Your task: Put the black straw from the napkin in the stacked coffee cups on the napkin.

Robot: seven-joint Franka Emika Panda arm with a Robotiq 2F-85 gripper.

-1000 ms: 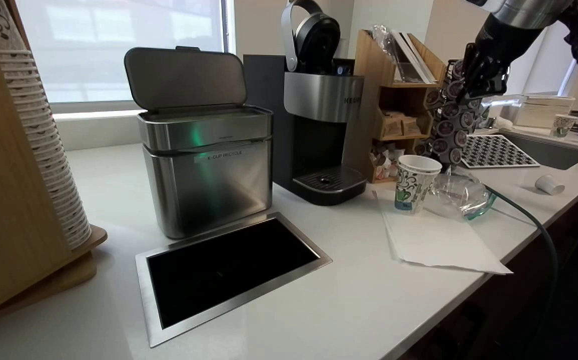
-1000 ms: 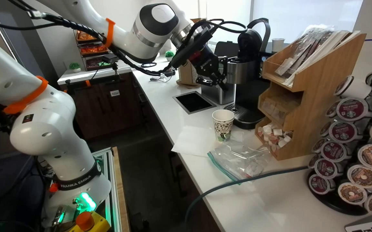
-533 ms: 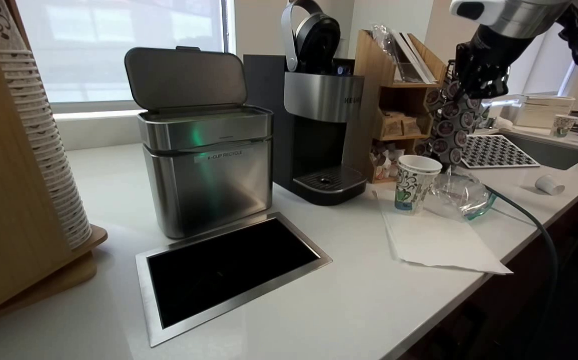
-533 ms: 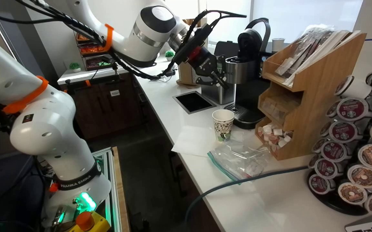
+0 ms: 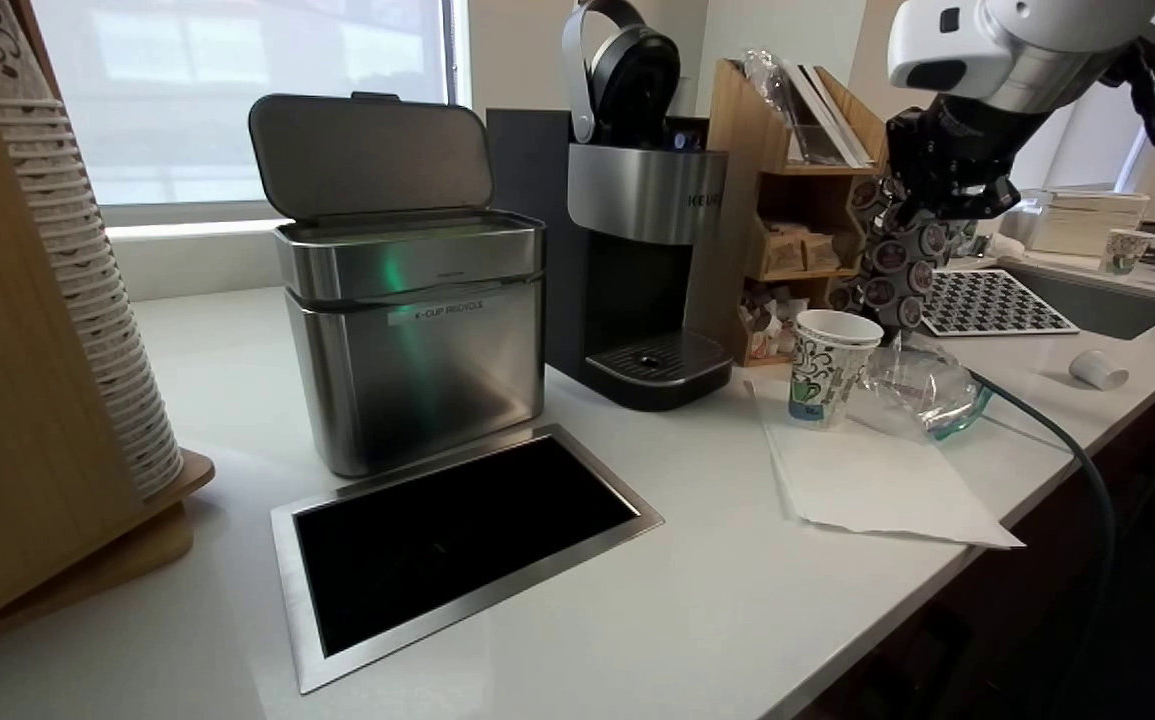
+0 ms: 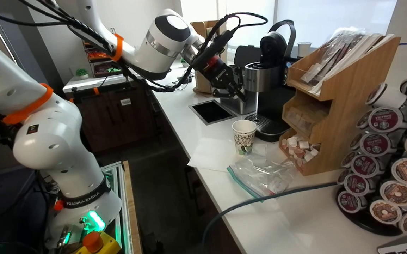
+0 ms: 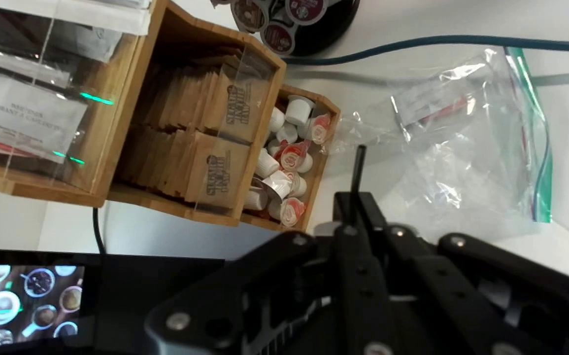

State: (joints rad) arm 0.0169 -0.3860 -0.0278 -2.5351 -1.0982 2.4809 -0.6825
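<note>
Okay, black two-finger gripper (image 7: 355, 206), nearly closed, pinches thin black straw (image 7: 358, 167), long axis jutting out ahead; upright nested white green-patterned paper cups (image 6: 244, 138) stand below, apart.

Black straw (image 7: 358, 170) pinched in jaws, tip jutting; stacked coffee cups (image 5: 829, 375) upright on white napkin (image 5: 882, 482).
</note>
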